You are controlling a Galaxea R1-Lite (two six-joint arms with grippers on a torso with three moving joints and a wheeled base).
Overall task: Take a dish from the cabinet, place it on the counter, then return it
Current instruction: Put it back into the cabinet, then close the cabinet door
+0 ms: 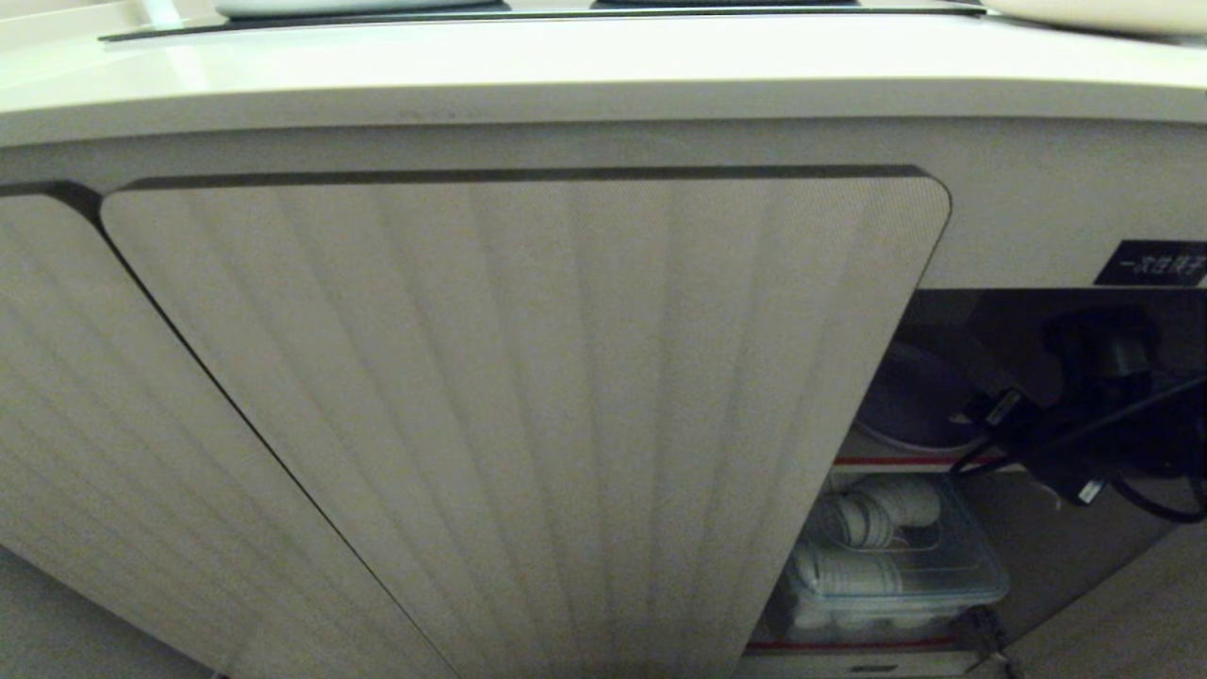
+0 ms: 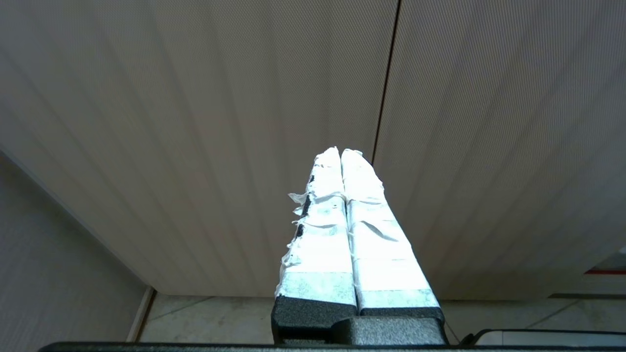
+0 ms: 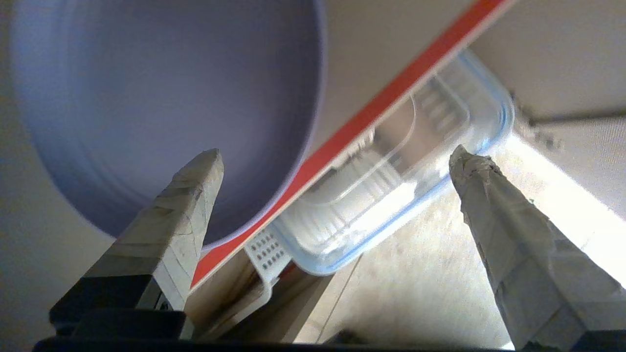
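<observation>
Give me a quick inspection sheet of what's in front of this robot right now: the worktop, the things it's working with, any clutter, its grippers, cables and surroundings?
Surface: the counter is cream, with a black cooktop panel at its far edge.
Job's things: the dish, lavender, lies on the red-edged shelf inside the cabinet, whose right side is open.
Clutter: clear lidded container with white items on the level below.
Grippers: right gripper open, near the dish, holding nothing; left gripper shut, empty, facing the ribbed doors.
Cables: black cables run along the right arm.
Surroundings: black label with white characters above the opening.
</observation>
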